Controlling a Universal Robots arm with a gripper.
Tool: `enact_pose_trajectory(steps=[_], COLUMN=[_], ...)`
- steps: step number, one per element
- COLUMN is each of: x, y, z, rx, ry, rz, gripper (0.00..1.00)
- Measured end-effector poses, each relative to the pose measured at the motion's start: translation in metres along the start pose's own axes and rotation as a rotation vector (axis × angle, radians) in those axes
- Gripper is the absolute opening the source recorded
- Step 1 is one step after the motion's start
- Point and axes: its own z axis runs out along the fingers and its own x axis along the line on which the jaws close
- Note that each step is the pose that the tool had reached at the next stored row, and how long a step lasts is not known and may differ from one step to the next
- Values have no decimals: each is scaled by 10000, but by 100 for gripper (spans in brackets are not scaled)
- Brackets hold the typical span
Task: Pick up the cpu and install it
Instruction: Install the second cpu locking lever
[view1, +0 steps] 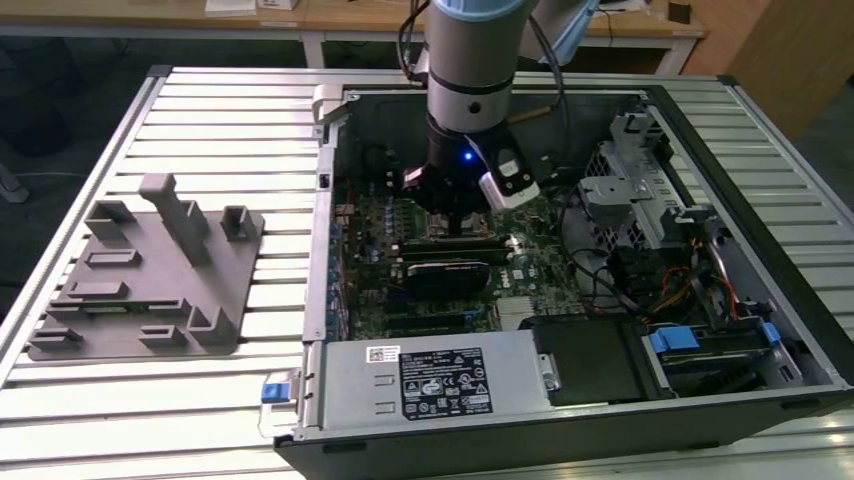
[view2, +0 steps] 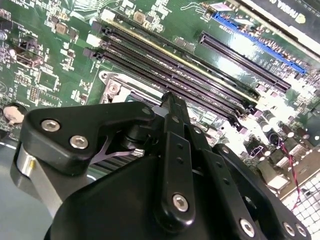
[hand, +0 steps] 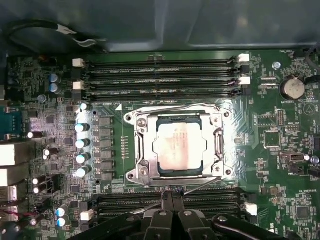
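first wrist view: the cpu (hand: 178, 145), a flat square chip with a shiny silver metal top, lies seated inside the square metal-framed socket (hand: 138, 150) at the centre of the green motherboard (hand: 280, 150). long black memory slots (hand: 160, 80) run along two opposite sides of the socket. the black gripper (hand: 171, 194) hangs just beside the socket, over one bank of slots, its fingertips pressed together with nothing between them. exterior view: the arm reaches down into the open black computer case (view1: 747, 130), and a grey plastic fixture tray (view1: 147, 290) sits well apart on the slatted metal table (view1: 200, 130), toward the exterior view's left.
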Motion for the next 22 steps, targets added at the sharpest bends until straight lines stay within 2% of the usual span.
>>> enact_pose_trajectory(steps=[5, 8, 9, 12, 15, 18, 22], x=[19, 38, 44, 68, 94, 127, 165], y=[-62, -100, -108, -125, -150, -176, -226], z=[14, 22, 25, 34, 39, 42, 54], rx=[-65, -166, -235, -535, -767, -949, -1101], ry=[3, 6, 7, 13, 16, 21, 23], rz=[-106, -140, -149, -175, -189, -202, -216], gripper=[11, 11, 11, 11, 11, 11, 11])
